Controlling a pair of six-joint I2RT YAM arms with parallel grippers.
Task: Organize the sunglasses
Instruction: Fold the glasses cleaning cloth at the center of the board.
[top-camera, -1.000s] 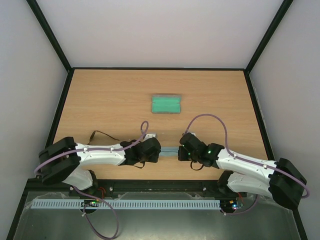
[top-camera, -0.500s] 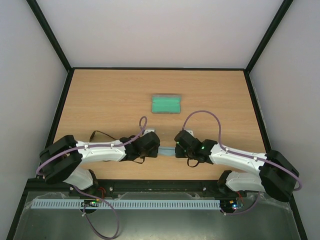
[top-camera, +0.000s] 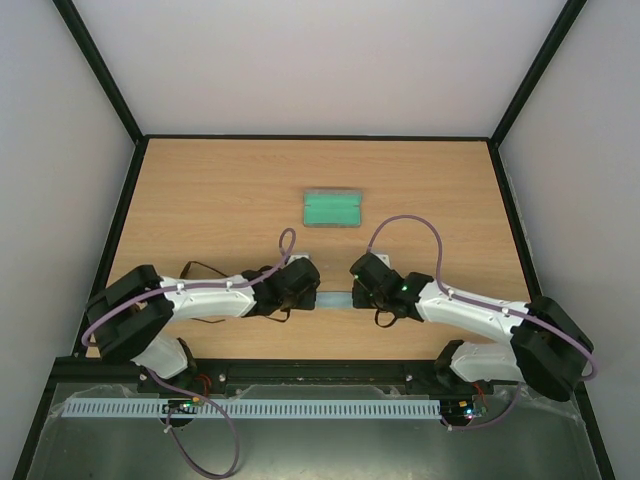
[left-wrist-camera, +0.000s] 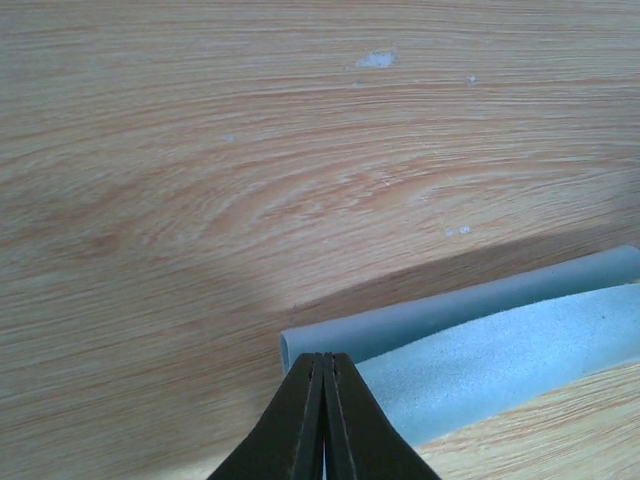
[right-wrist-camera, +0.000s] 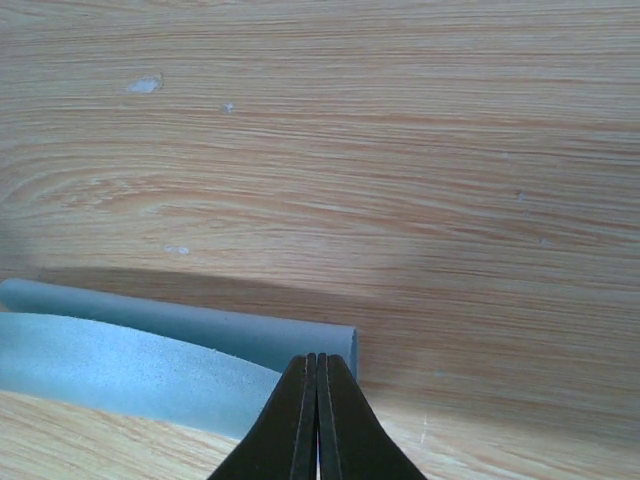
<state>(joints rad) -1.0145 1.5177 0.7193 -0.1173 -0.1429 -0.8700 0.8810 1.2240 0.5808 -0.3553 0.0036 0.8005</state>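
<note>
The sunglasses show partly behind my left arm. A light blue cloth (top-camera: 336, 298) lies folded over on itself on the wooden table (top-camera: 200, 200) between my two grippers. My left gripper (top-camera: 317, 296) is shut on the cloth's left corner, and its tips (left-wrist-camera: 322, 357) sit at the rolled fold of the cloth (left-wrist-camera: 480, 350). My right gripper (top-camera: 355, 294) is shut on the right corner, its tips (right-wrist-camera: 317, 357) just behind the fold of the cloth (right-wrist-camera: 120, 365). The grey case (top-camera: 332, 208) with its green inside lies open farther back at the centre.
Black rails (top-camera: 118, 230) border the table at left, right and back. Both arm bases and a white cable duct (top-camera: 250, 408) sit along the near edge. Purple cables (top-camera: 410, 222) loop above each wrist.
Both grippers have moved a little away from the near edge with the cloth held between them. The cloth's fold has shifted the same way. The case has not moved.
</note>
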